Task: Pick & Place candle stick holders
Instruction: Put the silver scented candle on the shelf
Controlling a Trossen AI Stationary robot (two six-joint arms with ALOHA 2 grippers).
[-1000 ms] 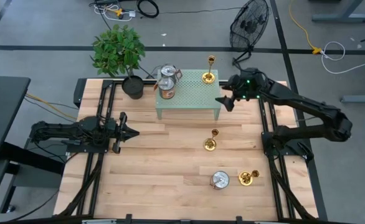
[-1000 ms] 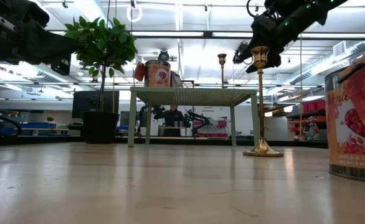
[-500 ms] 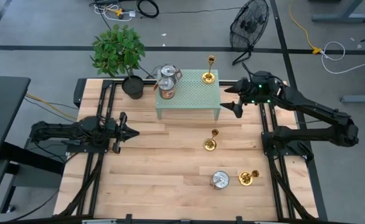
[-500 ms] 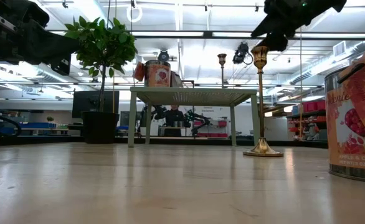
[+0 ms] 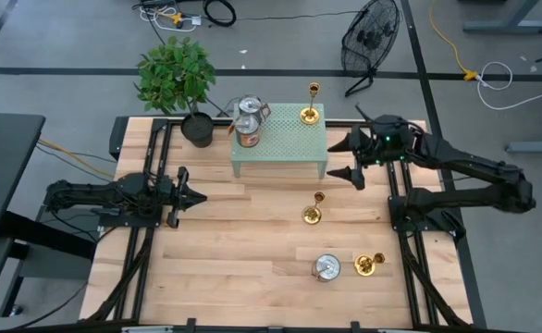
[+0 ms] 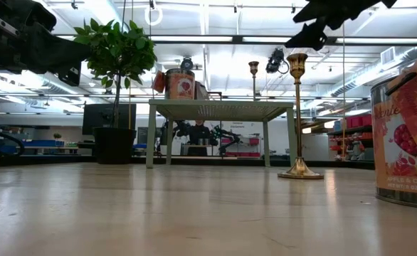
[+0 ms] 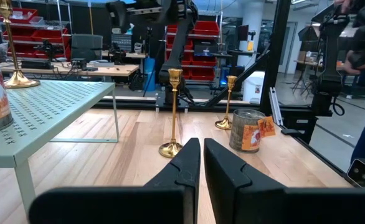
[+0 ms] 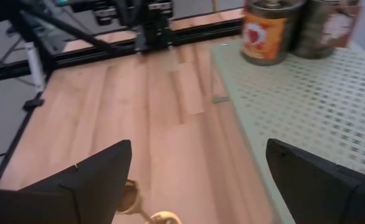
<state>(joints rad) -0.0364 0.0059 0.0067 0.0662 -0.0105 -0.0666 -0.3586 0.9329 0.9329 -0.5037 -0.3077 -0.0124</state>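
Observation:
Three gold candle stick holders show. One [image 5: 310, 109] stands by its round base on the green perforated stand [image 5: 280, 139], at its far right corner. Another [image 5: 313, 211] stands on the table just in front of the stand. The last [image 5: 369, 265] sits near the table's near right corner. My right gripper [image 5: 338, 159] hovers wide open off the stand's right end, above the table, with nothing between its fingers [image 8: 89, 180]. At the left side of the table, my left gripper [image 5: 197, 195] rests shut and level, touching nothing.
Two tins [image 5: 248, 120] stand on the stand's far left part. A silver-lidded tin [image 5: 326, 268] sits beside the near right holder. A potted plant [image 5: 180, 83] stands at the table's far left. Bare wood lies between the stand and my left gripper.
My right gripper has drawn back toward the table's near edge, rising a little. It has rolled about its own axis and stays open. The holders have not moved.

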